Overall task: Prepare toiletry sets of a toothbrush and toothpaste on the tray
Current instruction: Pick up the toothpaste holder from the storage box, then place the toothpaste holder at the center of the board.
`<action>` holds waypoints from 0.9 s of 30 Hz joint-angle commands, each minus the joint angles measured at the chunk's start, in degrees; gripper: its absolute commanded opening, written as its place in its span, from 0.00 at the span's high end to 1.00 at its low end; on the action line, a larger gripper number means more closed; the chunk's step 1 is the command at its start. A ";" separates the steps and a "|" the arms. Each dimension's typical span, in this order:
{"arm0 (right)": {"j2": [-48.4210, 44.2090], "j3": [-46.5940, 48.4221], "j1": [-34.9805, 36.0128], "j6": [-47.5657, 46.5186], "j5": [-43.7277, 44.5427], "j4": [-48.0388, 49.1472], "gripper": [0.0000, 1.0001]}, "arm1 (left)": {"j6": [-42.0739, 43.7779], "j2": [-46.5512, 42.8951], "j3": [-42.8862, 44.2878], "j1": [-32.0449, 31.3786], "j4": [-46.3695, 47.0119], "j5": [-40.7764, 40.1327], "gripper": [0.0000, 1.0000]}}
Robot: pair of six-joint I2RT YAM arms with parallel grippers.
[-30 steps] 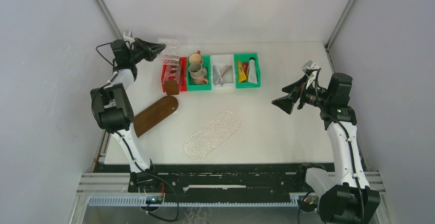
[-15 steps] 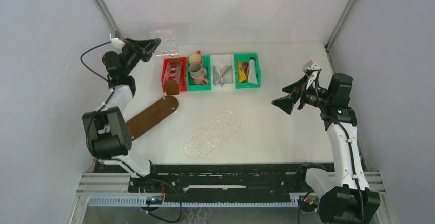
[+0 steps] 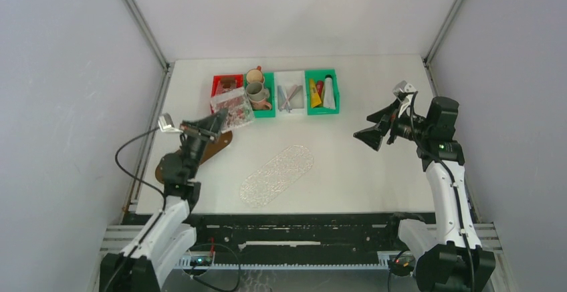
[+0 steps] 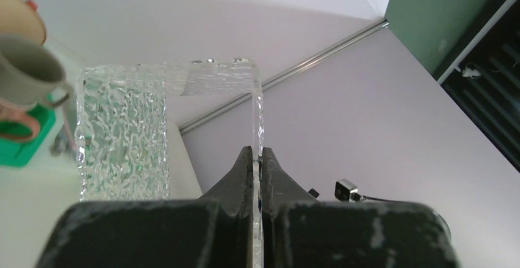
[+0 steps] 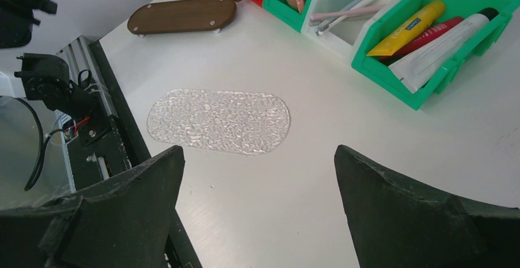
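Desk: Movement on the left side just now. What was it?

Operator: That was me swinging the left arm back from the far bins. A second ago it was up by the red bin (image 3: 224,80). Now the left gripper (image 4: 254,157) hangs to the left of the clear oval tray (image 3: 277,175), over the wooden tray (image 5: 182,15). It is pinched tight on the edge of a clear textured piece (image 4: 122,133). Whether that is a lid or a shallow dish, I can't say from this angle.

Desk: And the right?

Operator: The right gripper (image 5: 257,157) hasn't budged. Its jaws are spread wide with nothing between them, and it hovers off to the right of the oval tray.

Desk: Any sets started?

Operator: None. The toothbrushes (image 5: 342,15) lie in the white bin (image 3: 290,75) beyond the oval tray. The toothpaste tubes (image 5: 423,32), one yellow, one red and one white, sit in the green bin (image 5: 392,84) just right of that. The oval tray itself is bare. My read is that I'm only shifting the clear piece about, so the picking proper hasn't begun. The free right arm looks best placed for the first brush.

Desk: Surface and room?

Operator: The worktop (image 3: 361,172) is white and matte, and it looks flat and dry around the oval tray. Plain grey walls close in on three sides, with metal posts running up the far corners. A black rail runs along the near edge, on my side of the oval tray.
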 commanded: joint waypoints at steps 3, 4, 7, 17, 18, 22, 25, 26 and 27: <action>-1.25 -0.37 0.39 -1.00 -0.69 1.69 0.00 | 2.23 -7.77 -10.74 -10.36 -2.19 -19.32 1.00; -1.26 -0.47 0.43 -1.01 -0.64 1.70 0.00 | 1.72 -7.55 -11.81 -11.49 -1.91 -20.43 1.00; -1.22 -0.56 0.43 -1.01 -0.56 1.86 0.00 | 0.78 -5.33 -14.84 -14.27 1.21 -23.76 1.00; -1.09 -0.70 0.36 -1.16 -0.49 1.88 0.00 | -0.70 14.29 -15.84 -18.47 20.13 -27.59 1.00; -1.09 -0.70 0.38 -1.18 -0.51 1.84 0.00 | -1.30 17.07 -15.77 -19.17 22.70 -27.95 1.00; -1.00 -0.70 0.45 -1.13 -0.52 1.80 0.00 | -2.67 26.26 -13.99 -21.34 28.94 -28.71 1.00; -1.08 -0.70 0.42 -1.29 -0.53 1.81 0.00 | -0.88 27.81 -12.62 -24.13 29.09 -31.32 1.00; -1.09 -0.70 0.52 -1.14 -0.54 1.86 0.00 | -0.59 28.03 -12.32 -24.60 29.12 -32.06 1.00; -1.12 -0.70 0.54 -1.13 -0.52 1.86 0.00 | -0.50 28.31 -12.12 -24.94 29.08 -32.64 1.00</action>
